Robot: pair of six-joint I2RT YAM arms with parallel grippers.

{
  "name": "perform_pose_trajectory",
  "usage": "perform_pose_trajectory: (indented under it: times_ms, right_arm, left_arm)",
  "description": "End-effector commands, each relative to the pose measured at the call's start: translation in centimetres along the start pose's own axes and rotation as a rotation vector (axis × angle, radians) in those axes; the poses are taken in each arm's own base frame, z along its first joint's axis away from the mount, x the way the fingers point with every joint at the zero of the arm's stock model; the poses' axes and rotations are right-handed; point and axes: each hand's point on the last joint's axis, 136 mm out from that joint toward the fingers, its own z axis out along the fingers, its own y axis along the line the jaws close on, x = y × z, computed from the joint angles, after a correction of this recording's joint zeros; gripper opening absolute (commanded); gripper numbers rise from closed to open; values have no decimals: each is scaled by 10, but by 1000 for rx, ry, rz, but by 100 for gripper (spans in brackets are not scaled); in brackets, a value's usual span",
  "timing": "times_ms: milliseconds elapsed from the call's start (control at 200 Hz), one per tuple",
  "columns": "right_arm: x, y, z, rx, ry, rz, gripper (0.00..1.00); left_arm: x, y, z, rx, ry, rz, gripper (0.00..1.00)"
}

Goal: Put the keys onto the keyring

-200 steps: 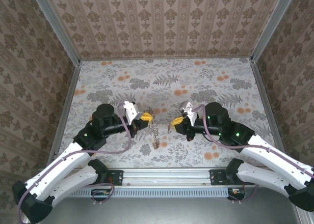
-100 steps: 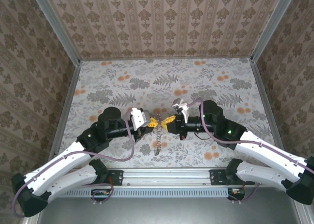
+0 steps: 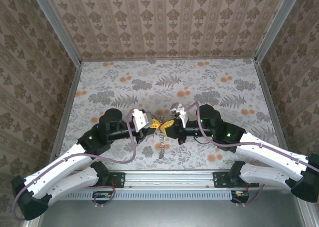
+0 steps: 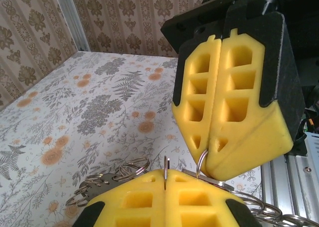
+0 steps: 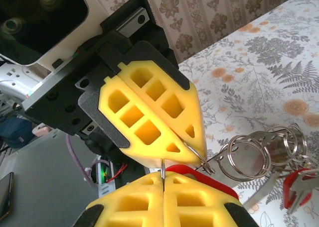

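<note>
My two grippers meet tip to tip above the middle of the table, left gripper point(image 3: 155, 122) and right gripper point(image 3: 168, 123). The keyring is a bunch of thin metal split rings; a chain of rings point(image 3: 160, 145) hangs from the meeting point down to the table. In the left wrist view the left gripper point(image 4: 165, 173) is shut on one thin ring wire, and the right gripper point(image 4: 212, 160) pinches another wire just above it. In the right wrist view the right gripper point(image 5: 163, 174) is shut on a ring wire, with a red key head point(image 5: 202, 174) right behind its fingers. More rings point(image 5: 249, 157) dangle beside it.
The floral table point(image 3: 124, 82) is walled by patterned panels on three sides. An aluminium rail point(image 3: 169, 179) runs along the near edge between the arm bases. A grey metal key with loose rings point(image 4: 97, 184) hangs at the lower left of the left wrist view.
Both grippers have come together from about a hand's width apart until their tips meet. The ring chain has been moved along with the left gripper and now hangs between them.
</note>
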Motion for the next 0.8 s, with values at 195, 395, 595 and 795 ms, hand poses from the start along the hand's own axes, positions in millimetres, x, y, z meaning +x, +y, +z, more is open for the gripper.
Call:
perform_pose_trajectory:
  times_ms: [195, 395, 595, 795]
  right_arm:
    - [-19, -8, -5, 110, -94, -28, 0]
    - [-21, -13, -10, 149, -117, -18, 0]
    - [-11, -12, -9, 179, -91, -27, 0]
    - [-9, -12, -6, 185, -83, -28, 0]
  left_arm:
    - [-29, -3, -10, 2, -90, 65, 0]
    - [-28, -2, -10, -9, -86, 68, 0]
    - [-27, 0, -8, -14, -75, 69, 0]
    - [-27, -2, -8, -5, -73, 72, 0]
